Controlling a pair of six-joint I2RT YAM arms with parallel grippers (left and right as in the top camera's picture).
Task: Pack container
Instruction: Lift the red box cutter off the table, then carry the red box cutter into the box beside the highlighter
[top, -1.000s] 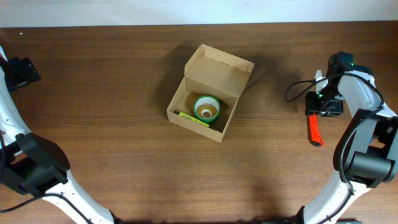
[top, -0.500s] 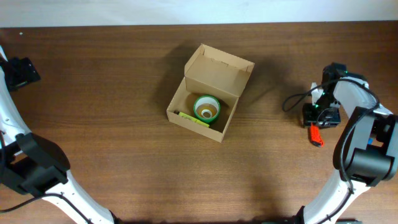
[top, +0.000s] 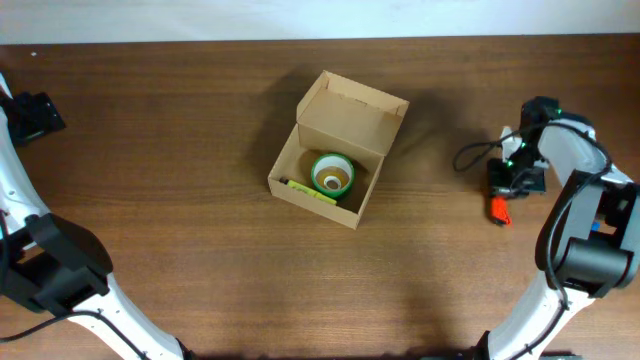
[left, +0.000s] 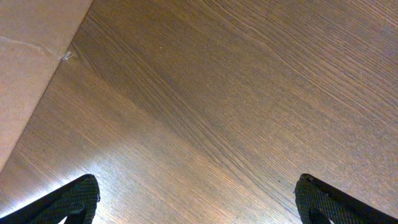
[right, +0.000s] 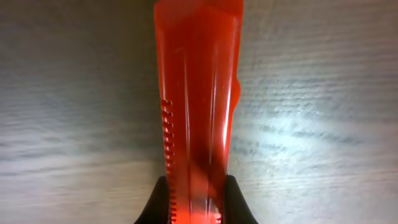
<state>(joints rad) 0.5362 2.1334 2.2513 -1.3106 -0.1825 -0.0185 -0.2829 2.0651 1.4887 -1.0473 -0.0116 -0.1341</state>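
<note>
Dark wood counter (top: 180, 200) under a white wall (top: 300, 20) strip, with the container (top: 338, 150) open mid-counter. Well right of it, the right end effector (top: 510, 185) is clamped on a red plastic tool (right: 199, 93). Far left of it, the left end effector (left: 199, 199) gapes wide.

I record a red plastic tool (right: 198, 93) running lengthwise down the centre of the frame, from the top edge to the bottom. A row of small ridges lines its left edge. At the bottom, the right gripper (right: 196, 208) clamps it, with dark fingertips (right: 153, 202) touching both sides. Wooden table (right: 323, 74) lies behind, with glare to the right. I cannot tell whether the tool touches the wood.
</note>
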